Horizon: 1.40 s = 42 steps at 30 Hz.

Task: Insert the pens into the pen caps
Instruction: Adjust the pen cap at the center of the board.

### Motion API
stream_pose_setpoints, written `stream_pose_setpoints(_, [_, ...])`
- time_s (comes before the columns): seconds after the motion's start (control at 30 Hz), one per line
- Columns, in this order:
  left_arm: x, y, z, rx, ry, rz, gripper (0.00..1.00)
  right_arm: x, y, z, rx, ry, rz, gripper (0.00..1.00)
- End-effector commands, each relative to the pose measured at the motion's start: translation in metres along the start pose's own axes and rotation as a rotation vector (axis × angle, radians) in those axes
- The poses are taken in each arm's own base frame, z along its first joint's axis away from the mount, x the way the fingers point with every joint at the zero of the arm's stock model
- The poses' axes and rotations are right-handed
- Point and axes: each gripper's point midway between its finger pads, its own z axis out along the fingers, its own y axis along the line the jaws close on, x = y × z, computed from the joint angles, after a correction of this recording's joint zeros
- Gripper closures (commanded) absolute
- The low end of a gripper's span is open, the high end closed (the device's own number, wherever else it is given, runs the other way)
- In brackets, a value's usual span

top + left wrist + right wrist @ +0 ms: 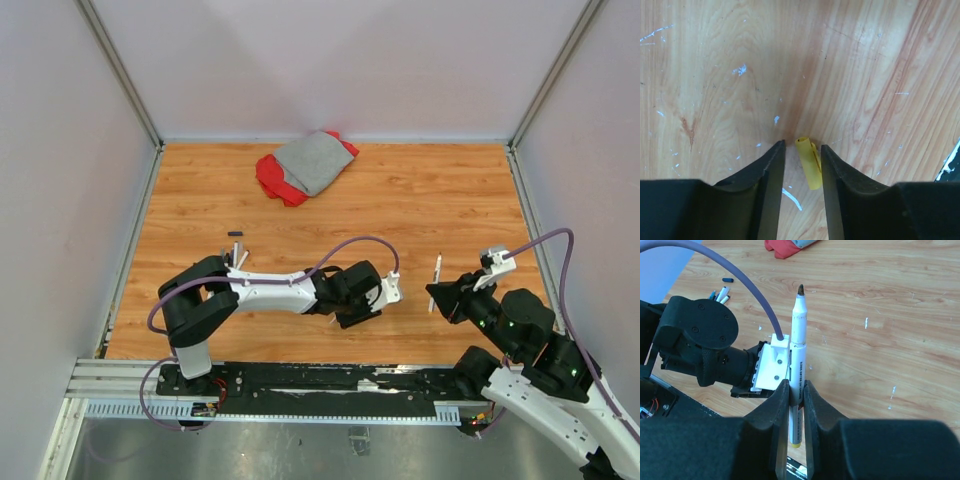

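A short yellow pen cap [809, 164] lies on the wood between the jaws of my left gripper [802, 145]. The jaws stand apart, open, with the cap close to the right finger [832, 170] and a gap on its other side. My right gripper [797, 390] is shut on a white pen [799, 335], held above the table with its dark tip pointing away and its yellow end behind the fingers. From above, that pen [436, 270] sits just right of the left gripper [350, 316]. More pens [239, 260] lie in a cluster at the left, a black cap [235, 234] beside them.
A grey and red cloth [308, 165] lies at the back of the wooden table [450, 200]. The left arm's wrist [705, 340] is close beside the held pen. White walls enclose three sides, and a metal rail [300, 385] runs along the near edge.
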Motion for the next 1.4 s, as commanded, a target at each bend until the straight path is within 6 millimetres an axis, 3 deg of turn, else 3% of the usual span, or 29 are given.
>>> stream_pose_setpoints(0.0, [-0.003, 0.001, 0.005, -0.011, 0.001, 0.01, 0.57, -0.005, -0.002, -0.006, 0.011, -0.014, 0.021, 0.96])
stream_pose_setpoints(0.2, [-0.016, 0.011, -0.01, -0.078, -0.062, -0.052, 0.5, -0.003, -0.003, -0.005, 0.017, -0.005, 0.023, 0.95])
stream_pose_setpoints(0.4, [-0.038, 0.037, -0.046, -0.262, -0.225, -0.29, 0.48, -0.002, -0.005, -0.006, 0.025, -0.006, 0.024, 0.95])
stream_pose_setpoints(0.57, [-0.04, 0.062, -0.079, -0.446, -0.34, -0.661, 0.46, -0.002, -0.008, -0.007, 0.039, -0.006, 0.022, 0.95])
stream_pose_setpoints(0.7, [-0.016, 0.068, -0.09, -0.579, -0.325, -1.1, 0.43, -0.001, -0.008, -0.006, 0.045, -0.001, 0.025, 0.95])
stream_pose_setpoints(0.77, [-0.002, 0.064, -0.087, -0.621, -0.277, -1.232, 0.38, 0.0, -0.008, -0.005, 0.047, 0.003, 0.029, 0.95])
stream_pose_setpoints(0.87, [0.001, 0.054, -0.084, -0.639, -0.252, -1.325, 0.13, 0.002, -0.008, -0.004, 0.046, 0.009, 0.034, 0.95])
stream_pose_setpoints(0.93, [-0.001, 0.049, -0.082, -0.633, -0.268, -1.382, 0.06, 0.003, -0.008, -0.004, 0.047, 0.012, 0.033, 0.95])
stream_pose_setpoints(1.17, [-0.005, 0.035, -0.063, -0.663, -0.206, -1.633, 0.01, 0.006, -0.009, -0.004, 0.046, 0.018, 0.034, 0.95])
stream_pose_setpoints(1.37, [-0.01, 0.015, -0.027, -0.671, -0.033, -1.636, 0.02, 0.007, -0.008, -0.004, 0.04, 0.023, 0.036, 0.95])
